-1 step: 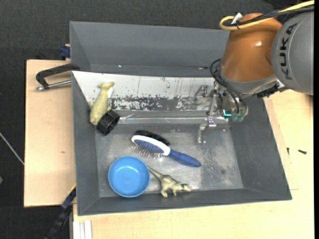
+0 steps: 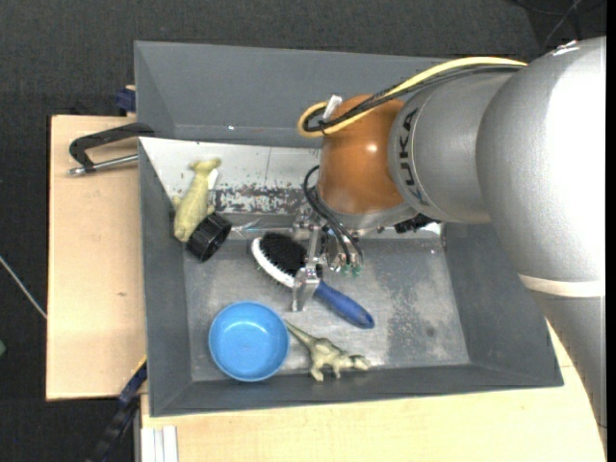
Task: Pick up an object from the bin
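My gripper (image 2: 310,275) hangs low in the middle of the bin, right over the neck of a hairbrush. The hairbrush (image 2: 277,256) has a white oval head with black bristles, and its blue handle (image 2: 345,308) points toward the front right. It lies flat on the bin floor and part of its neck is hidden under the gripper. A small tan dinosaur figure (image 2: 332,358) lies just in front of the gripper by the front wall. A round blue bowl (image 2: 248,341) sits upright to the front left.
A black cylindrical cap (image 2: 207,236) and a pale yellow animal figure (image 2: 194,200) lie at the back left corner, against the wall. The arm with its orange cover overhangs the back right of the bin. The bin floor to the right is bare grey metal.
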Controlling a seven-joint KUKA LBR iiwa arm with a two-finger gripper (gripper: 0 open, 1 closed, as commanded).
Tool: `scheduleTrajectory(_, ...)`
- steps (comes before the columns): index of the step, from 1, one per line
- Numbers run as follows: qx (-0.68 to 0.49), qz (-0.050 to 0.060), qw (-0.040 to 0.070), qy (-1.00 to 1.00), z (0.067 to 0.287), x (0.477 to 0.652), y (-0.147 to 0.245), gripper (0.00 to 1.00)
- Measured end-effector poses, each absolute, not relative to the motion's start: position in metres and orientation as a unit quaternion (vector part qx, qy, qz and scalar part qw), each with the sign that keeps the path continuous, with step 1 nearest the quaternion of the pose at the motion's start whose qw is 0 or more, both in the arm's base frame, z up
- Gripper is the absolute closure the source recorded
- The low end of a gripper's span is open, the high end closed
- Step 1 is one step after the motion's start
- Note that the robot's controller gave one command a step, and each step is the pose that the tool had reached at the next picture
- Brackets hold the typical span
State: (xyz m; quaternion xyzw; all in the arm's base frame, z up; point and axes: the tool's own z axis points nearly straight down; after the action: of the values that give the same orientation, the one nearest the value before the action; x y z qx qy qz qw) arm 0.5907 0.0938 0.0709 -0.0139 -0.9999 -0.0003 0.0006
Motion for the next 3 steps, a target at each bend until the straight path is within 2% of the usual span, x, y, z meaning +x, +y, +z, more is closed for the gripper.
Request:
scheduleTrajectory(1, -0.084, -0.002, -0.004, -0.996, 0.102, 0.585, 0.107, 0.0)
scheduleTrajectory(2, -0.197, -0.001, 0.001, -0.98, 0.101, 0.572, 0.109, 0.0)
scheduleTrajectory(3, -0.311, -0.003, -0.003, -0.95, 0.074, 0.562, 0.108, 0.0)
